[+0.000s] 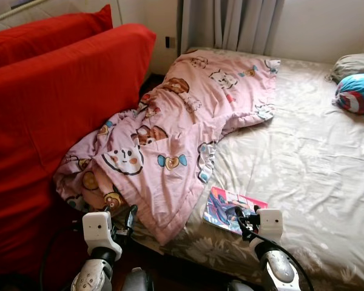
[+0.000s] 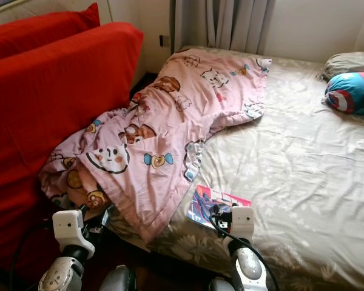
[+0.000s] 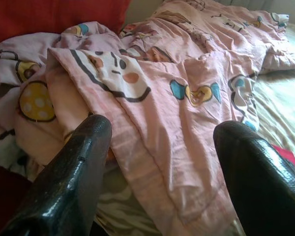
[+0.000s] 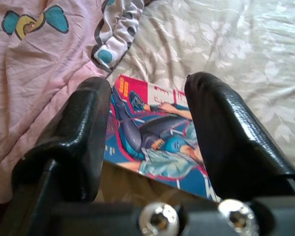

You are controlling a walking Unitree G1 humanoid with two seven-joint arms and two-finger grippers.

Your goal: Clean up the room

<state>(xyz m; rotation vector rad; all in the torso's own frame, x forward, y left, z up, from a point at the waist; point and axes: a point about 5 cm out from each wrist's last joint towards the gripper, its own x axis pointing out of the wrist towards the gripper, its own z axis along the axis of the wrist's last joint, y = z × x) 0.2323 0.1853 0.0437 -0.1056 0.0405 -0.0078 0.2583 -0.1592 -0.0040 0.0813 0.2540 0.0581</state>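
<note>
Left eye view, bed point(image 1: 315, 163): covered in a floral beige sheet, wrinkled.
Left eye view, pink blanket point(image 1: 170, 133): cartoon print, rumpled, lying from the head of the bed down to its near edge, spilling against the red sofa point(image 1: 54, 109) on the left.
Left eye view, magazine point(image 1: 230, 209): colourful cover, flat on the sheet near the bed's front edge, just beside the blanket's hem.
Left eye view, round cushion point(image 1: 357, 94): blue with red and white, at the far right, beside a grey pillow point(image 1: 352, 63).
Left eye view, curtain point(image 1: 227, 24): grey, behind the head of the bed.
Left eye view, left gripper point(image 1: 128, 221): low at the blanket's near corner.
Left eye view, right gripper point(image 1: 241, 217): at the magazine's near edge.

Right eye view: same scene, magazine point(image 2: 215, 206) just ahead of the right wrist.

Left wrist view, left gripper point(image 3: 160, 162): 2 black fingers point(image 3: 69, 182) spread wide, holding nothing, blanket point(image 3: 152, 83) lying between and beyond them.

Right wrist view, right gripper point(image 4: 147, 123): fingers point(image 4: 83, 137) parted, framing the magazine point(image 4: 157, 142), no grip on it visible; blanket hem point(image 4: 113, 34) and sheet beyond.
</note>
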